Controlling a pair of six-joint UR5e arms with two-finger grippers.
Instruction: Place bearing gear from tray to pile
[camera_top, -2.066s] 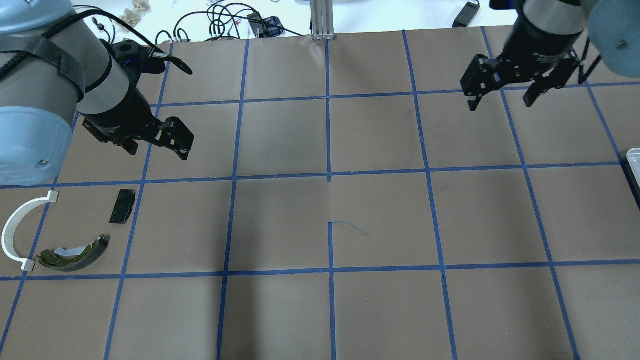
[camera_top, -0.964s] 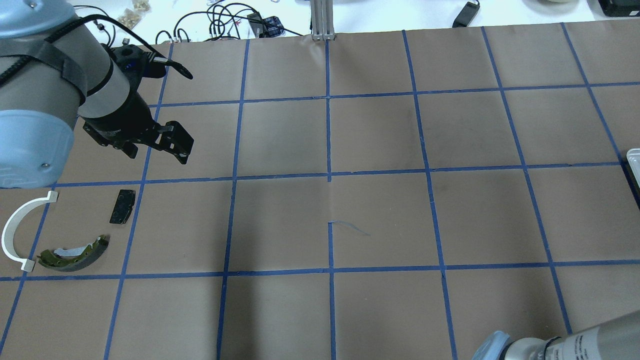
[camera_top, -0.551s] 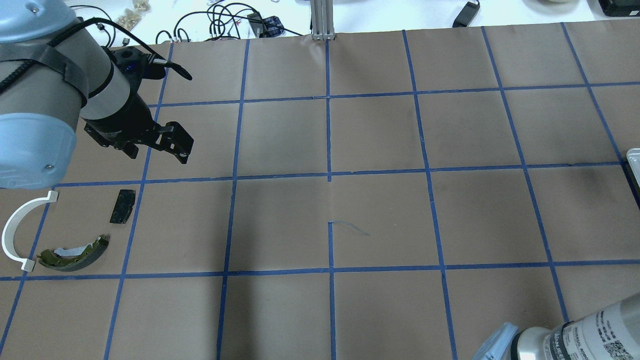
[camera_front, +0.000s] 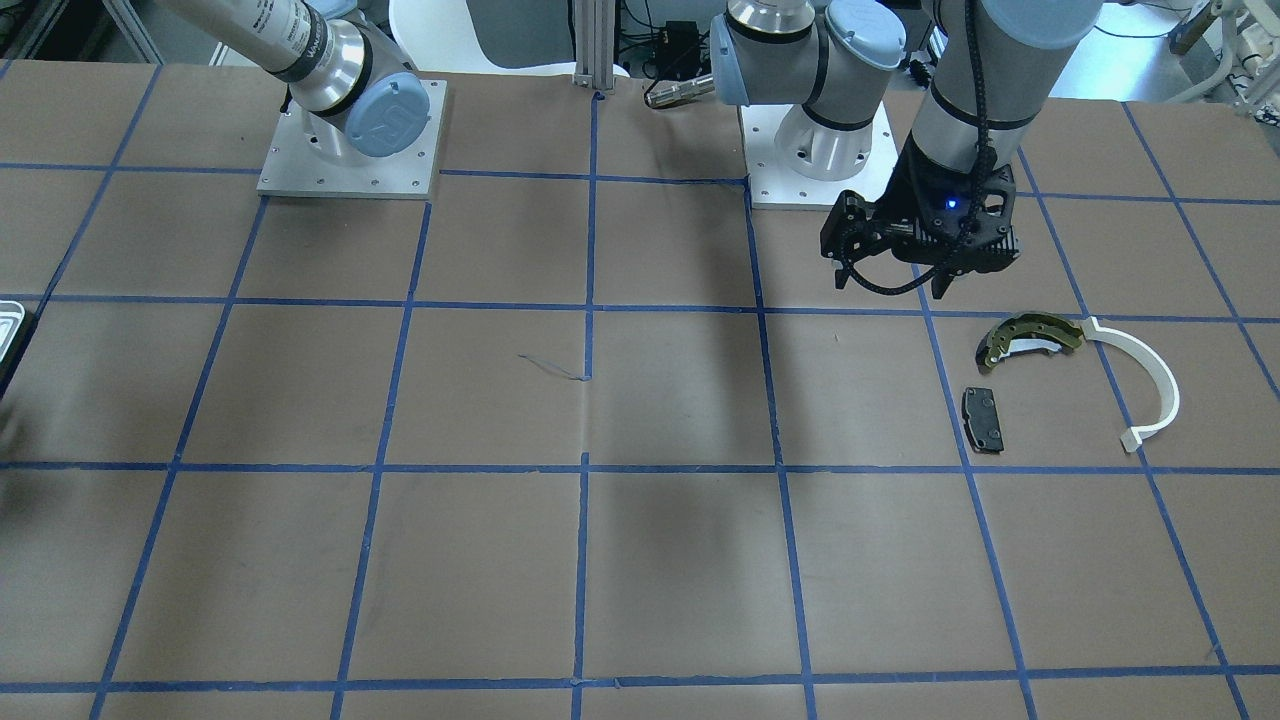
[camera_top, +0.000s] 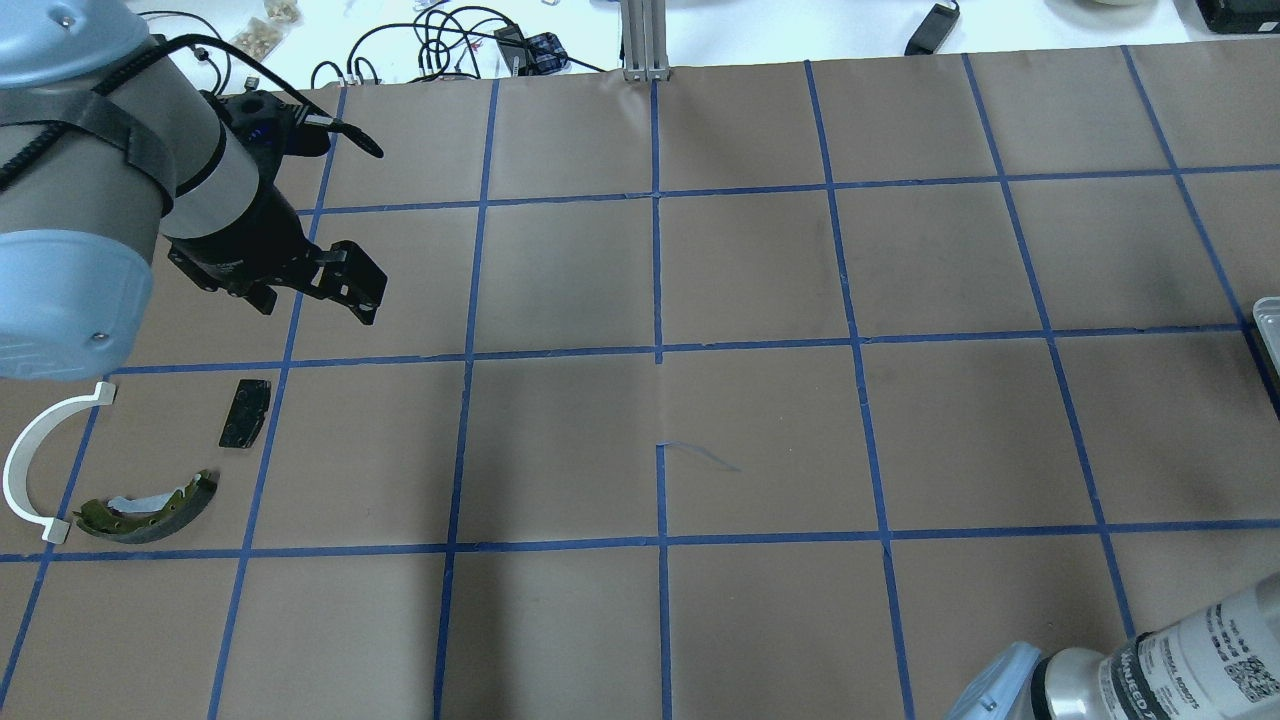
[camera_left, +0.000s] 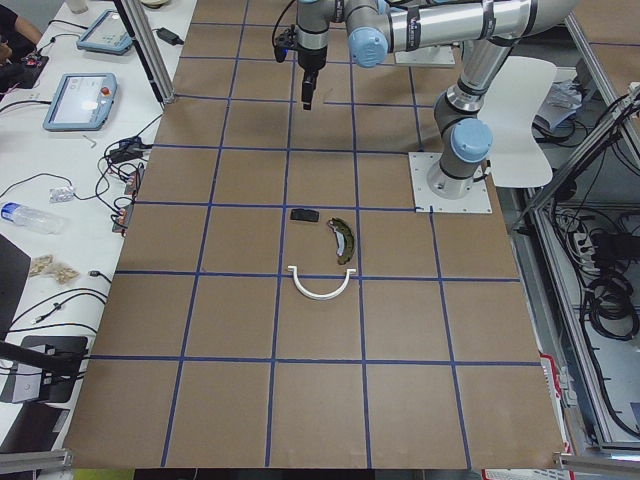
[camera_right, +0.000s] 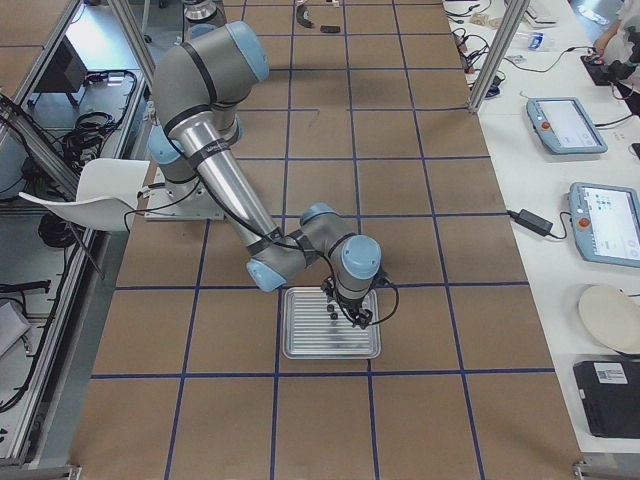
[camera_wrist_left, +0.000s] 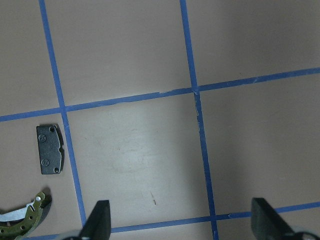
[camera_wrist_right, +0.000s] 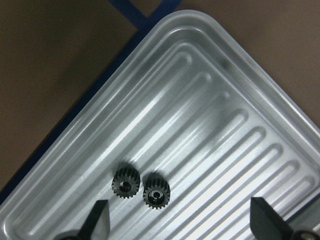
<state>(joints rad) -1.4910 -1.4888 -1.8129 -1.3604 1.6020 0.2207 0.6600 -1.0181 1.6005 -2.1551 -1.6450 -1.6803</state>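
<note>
Two small black bearing gears (camera_wrist_right: 124, 182) (camera_wrist_right: 156, 191) lie side by side in the ridged silvery tray (camera_wrist_right: 200, 125). My right gripper (camera_wrist_right: 180, 222) is open and empty, just above the tray, with the gears near its left fingertip. The exterior right view shows it over the tray (camera_right: 300, 342). In the overhead view the tray (camera_top: 1268, 325) shows only as a sliver. The pile holds an olive brake shoe (camera_top: 150, 505), a white half-ring (camera_top: 30, 450) and a black pad (camera_top: 245, 412). My left gripper (camera_top: 318, 305) is open and empty, above the table beside the pile.
Cables and small boxes lie beyond the table's far edge, by an aluminium post (camera_top: 640, 40). Both arm bases (camera_front: 345, 140) (camera_front: 815, 150) stand at the robot's side of the table. The right forearm (camera_top: 1180, 670) crosses the overhead view's lower right corner.
My right arm has swung from the far right of the table out of the overhead view, to the tray. Only its forearm shows now. My left gripper has barely moved.
</note>
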